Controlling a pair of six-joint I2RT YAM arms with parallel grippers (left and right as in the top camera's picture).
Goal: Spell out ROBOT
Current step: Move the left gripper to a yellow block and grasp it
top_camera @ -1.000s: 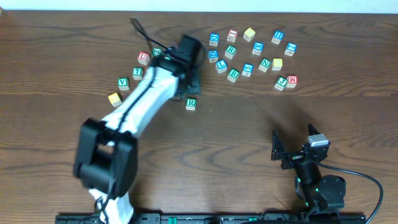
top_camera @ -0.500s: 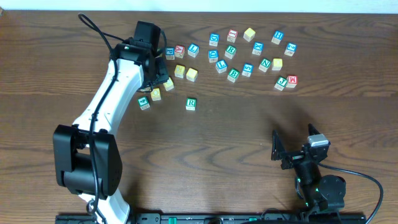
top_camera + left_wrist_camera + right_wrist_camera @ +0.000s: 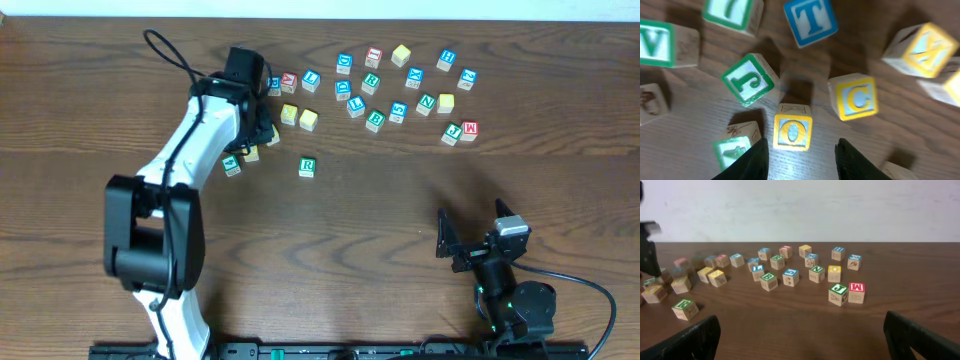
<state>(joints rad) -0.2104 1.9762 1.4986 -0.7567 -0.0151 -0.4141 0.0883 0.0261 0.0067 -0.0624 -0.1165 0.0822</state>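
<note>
My left gripper (image 3: 801,161) hangs open low over the left cluster, and a yellow-framed O cube (image 3: 792,133) lies just ahead of its fingertips, untouched. Round it in the left wrist view are a yellow C cube (image 3: 854,97), a blue T cube (image 3: 811,20) and a green J cube (image 3: 749,80). From overhead the left gripper (image 3: 258,125) is mostly hidden under its wrist. A green R cube (image 3: 307,167) stands alone on the table. A green B cube (image 3: 375,120) sits in the right group. My right gripper (image 3: 800,335) is wide open and holds nothing.
Several more letter cubes spread across the back right, among them another green R (image 3: 371,81), a red M (image 3: 469,130) and a plain yellow cube (image 3: 401,53). Two yellow cubes (image 3: 299,117) lie right of the left wrist. The right arm (image 3: 500,270) rests near the front edge.
The left arm swung from the middle of the table to the left cluster, then edged slightly right. Its jaws kept the same gap. The right arm stayed still.
</note>
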